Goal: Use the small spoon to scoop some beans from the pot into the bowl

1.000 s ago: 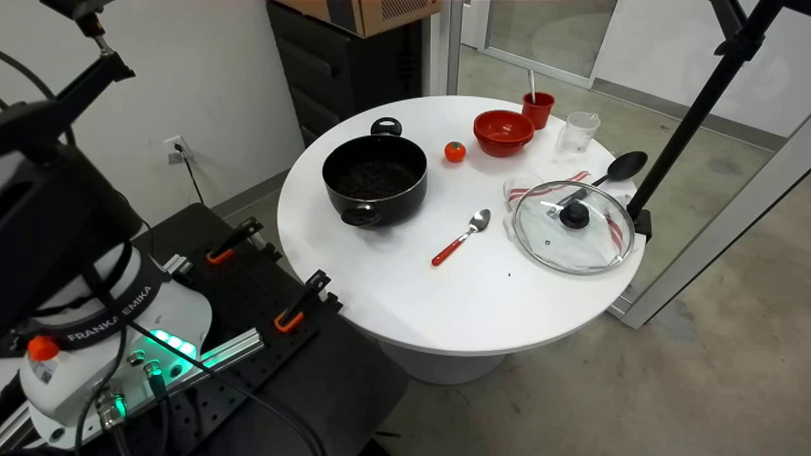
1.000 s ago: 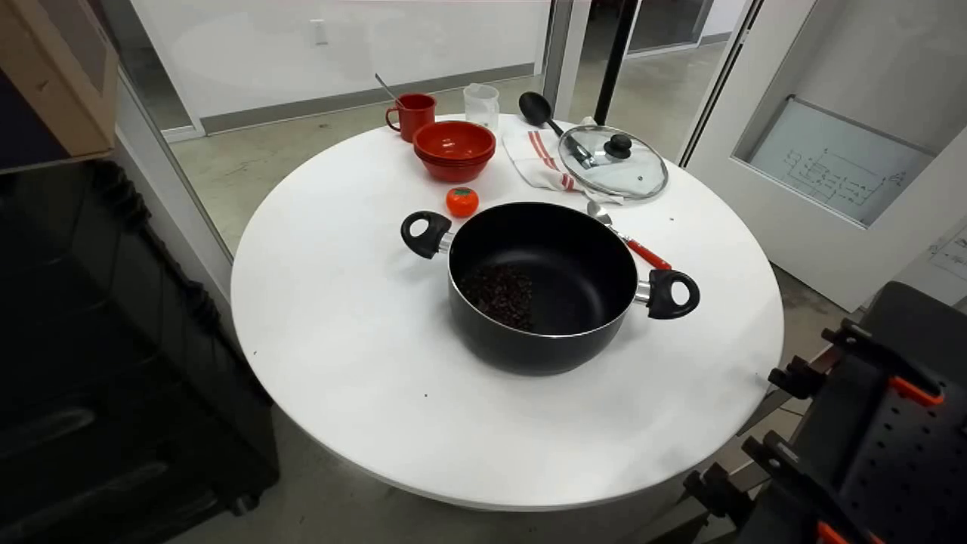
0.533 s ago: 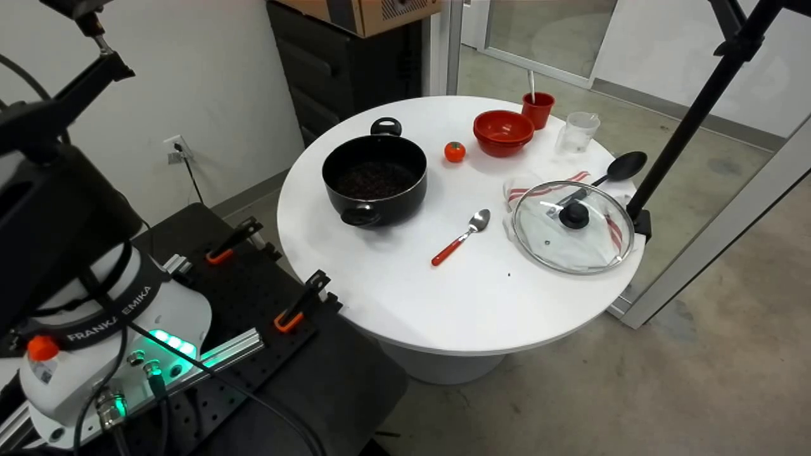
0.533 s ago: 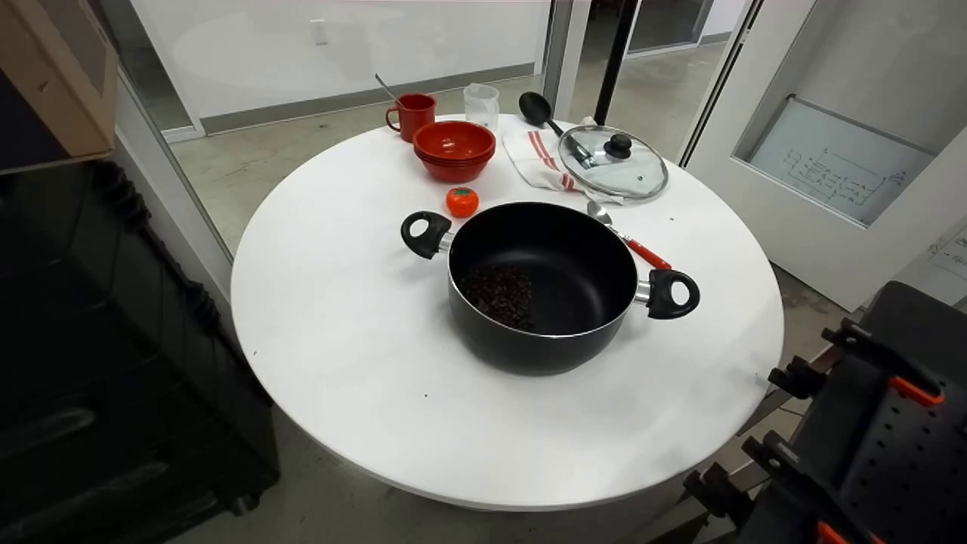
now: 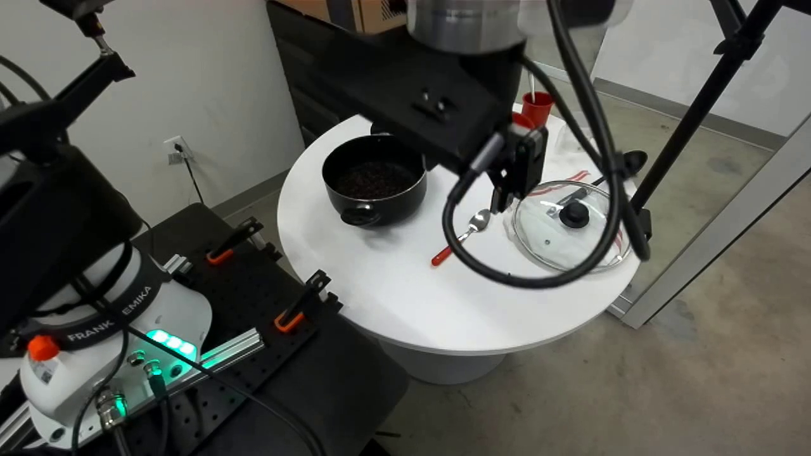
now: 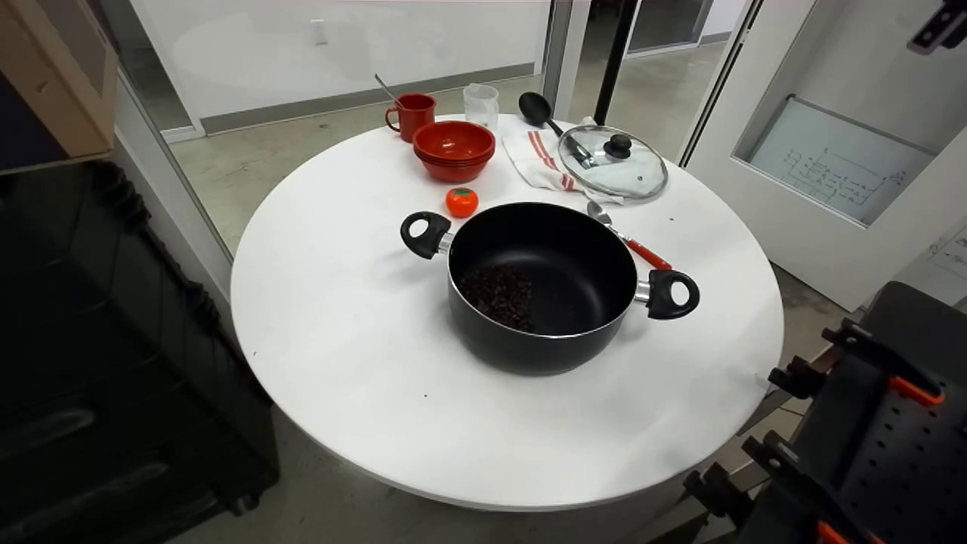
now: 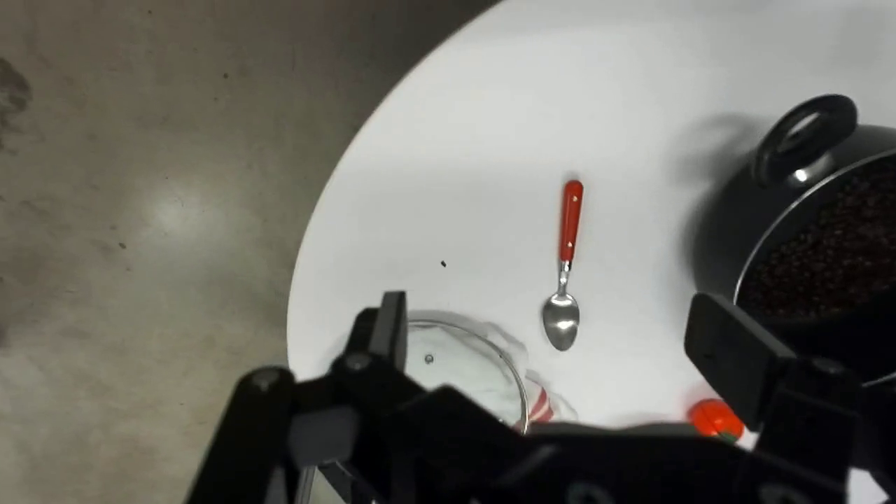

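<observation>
In an exterior view the end of the arm (image 5: 405, 98), blurred and cut off at the top, hid most of the red bowl (image 5: 523, 120) from us; its cable (image 5: 538, 282) hid part of the small spoon (image 5: 479, 221). In the wrist view the pot (image 7: 731, 224) ran off the right edge, and the gripper (image 7: 546, 329), unfocused and cut off below, covered much of the glass lid (image 7: 456, 362) and part of the tomato (image 7: 714, 418). We could not identify a tiny speck (image 7: 443, 264), or a dark fragment (image 6: 939, 30) cut off in an exterior view.
</observation>
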Robot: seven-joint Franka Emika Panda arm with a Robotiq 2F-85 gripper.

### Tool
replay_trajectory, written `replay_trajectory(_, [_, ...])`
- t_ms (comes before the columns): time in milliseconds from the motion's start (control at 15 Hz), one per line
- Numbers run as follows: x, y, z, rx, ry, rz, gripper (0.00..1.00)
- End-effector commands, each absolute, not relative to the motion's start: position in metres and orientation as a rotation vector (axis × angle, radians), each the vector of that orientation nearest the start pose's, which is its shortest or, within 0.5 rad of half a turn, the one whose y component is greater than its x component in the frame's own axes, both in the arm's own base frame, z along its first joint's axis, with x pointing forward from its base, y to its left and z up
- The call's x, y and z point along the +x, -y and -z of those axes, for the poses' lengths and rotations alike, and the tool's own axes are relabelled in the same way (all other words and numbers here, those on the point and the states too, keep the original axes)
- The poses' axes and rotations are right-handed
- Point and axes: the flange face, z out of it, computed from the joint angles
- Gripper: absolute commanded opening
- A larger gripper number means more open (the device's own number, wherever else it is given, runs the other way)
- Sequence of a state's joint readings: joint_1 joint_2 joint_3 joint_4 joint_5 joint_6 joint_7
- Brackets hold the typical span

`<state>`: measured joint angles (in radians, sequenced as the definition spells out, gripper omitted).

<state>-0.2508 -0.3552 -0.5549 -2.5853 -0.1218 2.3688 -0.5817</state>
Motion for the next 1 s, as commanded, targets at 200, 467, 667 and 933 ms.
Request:
replay_trajectory(200, [0.301,0.304,-0.326,-3.129,-0.117,0.072,1.0])
replay_trajectory(467, [0.302,0.303,-0.32,-3.111,-0.131,0.043,1.0])
replay_trajectory(667, [0.305,0.302,-0.302,-3.097,-0.201,0.15,1.0])
replay_trajectory(933, [0.313,0.287,-0.273,-3.094,-0.21,0.202,1.0])
